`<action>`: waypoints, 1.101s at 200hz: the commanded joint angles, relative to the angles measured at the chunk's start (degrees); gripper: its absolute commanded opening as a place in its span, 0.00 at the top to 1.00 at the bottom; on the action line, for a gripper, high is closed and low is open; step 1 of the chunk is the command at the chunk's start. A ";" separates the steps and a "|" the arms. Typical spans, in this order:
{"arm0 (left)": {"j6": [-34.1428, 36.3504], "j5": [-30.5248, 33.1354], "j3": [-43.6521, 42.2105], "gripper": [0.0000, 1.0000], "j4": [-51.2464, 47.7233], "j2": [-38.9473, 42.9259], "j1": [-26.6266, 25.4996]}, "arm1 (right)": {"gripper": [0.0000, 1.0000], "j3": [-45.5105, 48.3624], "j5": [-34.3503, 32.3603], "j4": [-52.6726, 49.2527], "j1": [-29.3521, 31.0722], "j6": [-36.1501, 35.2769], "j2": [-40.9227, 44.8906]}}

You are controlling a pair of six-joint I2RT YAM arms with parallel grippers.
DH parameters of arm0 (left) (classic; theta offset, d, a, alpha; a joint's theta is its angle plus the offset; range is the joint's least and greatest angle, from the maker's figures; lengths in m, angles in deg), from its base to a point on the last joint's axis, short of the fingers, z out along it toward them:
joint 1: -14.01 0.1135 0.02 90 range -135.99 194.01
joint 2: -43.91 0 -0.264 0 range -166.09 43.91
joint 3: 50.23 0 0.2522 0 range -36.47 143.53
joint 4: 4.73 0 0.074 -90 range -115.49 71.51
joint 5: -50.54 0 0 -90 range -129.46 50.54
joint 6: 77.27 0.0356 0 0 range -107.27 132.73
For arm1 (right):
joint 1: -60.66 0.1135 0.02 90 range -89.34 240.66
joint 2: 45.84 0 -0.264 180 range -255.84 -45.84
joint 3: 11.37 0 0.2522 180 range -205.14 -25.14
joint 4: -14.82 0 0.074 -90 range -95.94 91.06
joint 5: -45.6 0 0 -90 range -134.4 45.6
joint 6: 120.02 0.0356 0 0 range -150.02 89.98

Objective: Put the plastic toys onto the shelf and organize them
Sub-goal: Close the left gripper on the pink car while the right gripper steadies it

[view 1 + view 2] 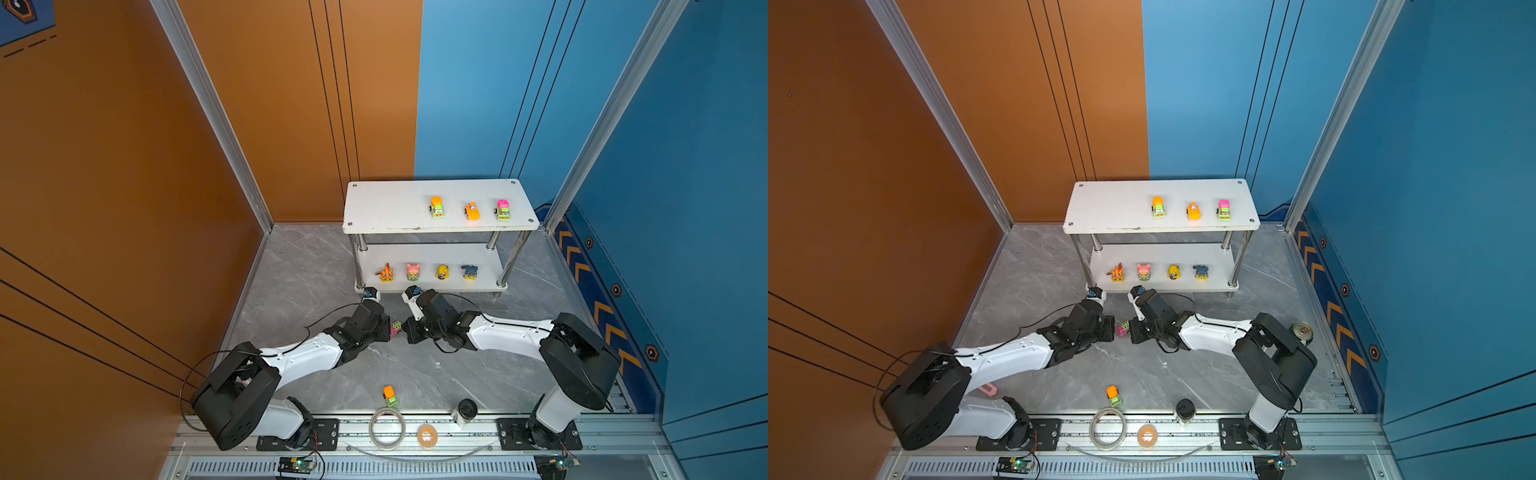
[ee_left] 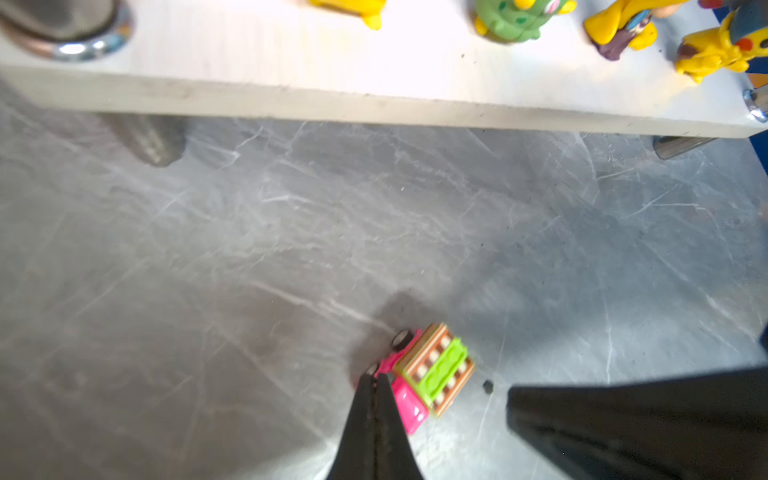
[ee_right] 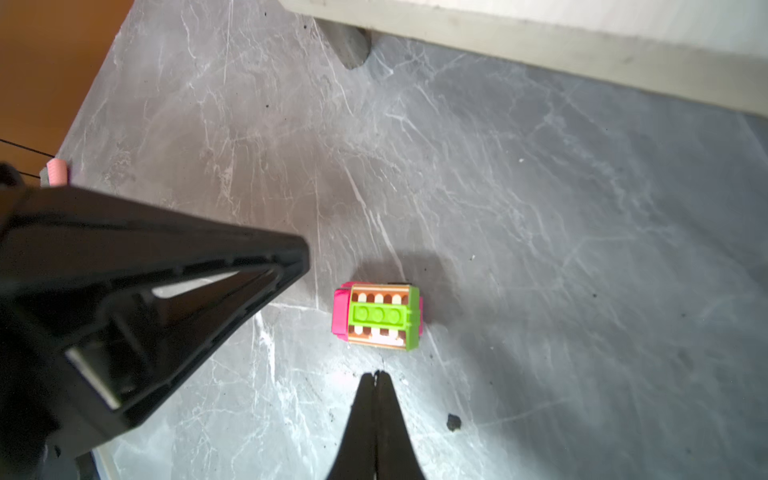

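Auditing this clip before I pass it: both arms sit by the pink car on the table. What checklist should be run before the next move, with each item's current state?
1. Opening of the left gripper: not ok, shut, tips at the edge of the pink car.
2. Opening of the right gripper: not ok, shut, stopped short of the car.
3. The pink car is free on the table between both grippers: ok.
4. The pink car stands on its wheels: cannot tell.
5. Bare space on the top board of the shelf: ok.
6. All toys shelved: not ok, the orange-topped car lies on the table too.
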 commanded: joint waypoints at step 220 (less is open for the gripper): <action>6.53 4.53 8.16 0.61 -5.67 -10.52 -5.87 | 1.00 5.49 2.00 5.33 -7.35 0.69 0.07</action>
